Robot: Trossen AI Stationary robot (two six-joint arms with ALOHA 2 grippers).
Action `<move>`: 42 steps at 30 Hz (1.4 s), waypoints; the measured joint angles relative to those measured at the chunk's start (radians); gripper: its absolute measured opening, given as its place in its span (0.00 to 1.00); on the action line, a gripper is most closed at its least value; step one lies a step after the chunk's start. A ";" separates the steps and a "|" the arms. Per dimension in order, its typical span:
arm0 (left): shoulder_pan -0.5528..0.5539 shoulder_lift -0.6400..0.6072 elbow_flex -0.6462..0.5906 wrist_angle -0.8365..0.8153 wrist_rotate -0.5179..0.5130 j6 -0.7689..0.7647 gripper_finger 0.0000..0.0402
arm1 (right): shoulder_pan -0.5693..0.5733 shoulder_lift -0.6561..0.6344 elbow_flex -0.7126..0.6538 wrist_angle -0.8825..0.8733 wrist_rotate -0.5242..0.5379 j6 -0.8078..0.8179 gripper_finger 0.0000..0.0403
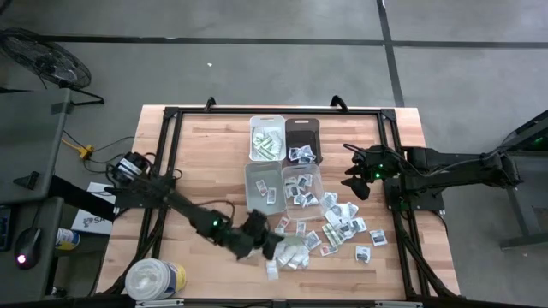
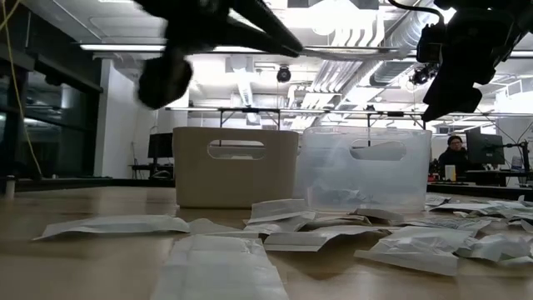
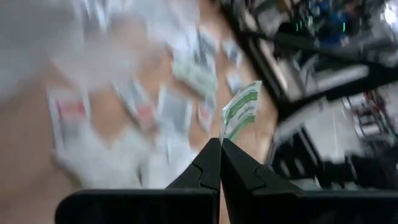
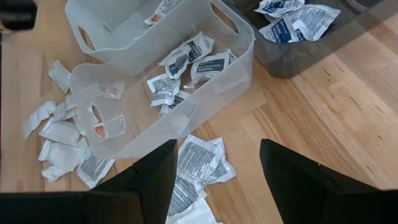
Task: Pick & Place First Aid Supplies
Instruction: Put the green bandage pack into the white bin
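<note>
Several small white paper packets (image 1: 336,224) lie scattered on the wooden table to the right of the bins and near the front edge. More lie inside the clear bins (image 4: 180,68). My left gripper (image 3: 221,142) hovers over the pile near the table's front (image 1: 271,243), shut on one green-and-white packet (image 3: 241,111). My right gripper (image 4: 217,163) hangs open above the table beside the right-hand bins (image 1: 360,178), with nothing between its fingers. My left gripper pinches the green-and-white packet by its lower edge (image 3: 225,135) between the very ends of its two fingers. The fingers slant down from the table's left. The packet sticks out past the fingertips, lifted clear of the packets below.
A block of small bins stands mid-table: a clear one with green packets (image 1: 267,137), a dark one (image 1: 304,139), and two clear ones (image 1: 264,186) in front. A big white round tub (image 1: 154,279) sits at the near left corner. A dark frame (image 1: 171,120) rims the table.
</note>
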 joint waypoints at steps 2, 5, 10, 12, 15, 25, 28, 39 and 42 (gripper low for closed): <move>0.038 -0.015 0.009 -0.005 -0.027 0.037 0.00 | 0.000 0.000 0.000 0.000 0.000 -0.006 0.55; 0.098 -0.052 0.009 -0.051 -0.043 0.089 0.00 | 0.000 0.000 0.000 0.000 -0.002 -0.018 0.55; 0.214 -0.141 0.010 -0.144 -0.009 0.212 0.00 | 0.000 0.000 0.000 -0.002 -0.002 -0.018 0.55; 0.258 -0.186 0.008 -0.225 0.012 0.258 0.00 | 0.000 0.000 0.000 -0.002 -0.002 -0.018 0.55; 0.336 -0.239 0.009 -0.304 0.063 0.320 0.00 | 0.000 0.000 0.000 -0.002 -0.002 -0.018 0.55; 0.602 -0.288 0.008 -0.446 0.276 0.482 0.00 | 0.000 0.000 0.000 0.000 -0.002 -0.017 0.55; 0.657 -0.284 0.008 -0.465 0.303 0.509 0.00 | 0.000 0.000 0.000 0.001 -0.001 -0.016 0.55; 0.820 -0.283 0.008 -0.559 0.374 0.595 0.00 | 0.000 0.000 0.000 0.001 0.003 0.009 0.55; 0.857 -0.283 0.008 -0.598 0.380 0.608 0.00 | 0.000 0.000 0.000 0.001 0.003 0.009 0.55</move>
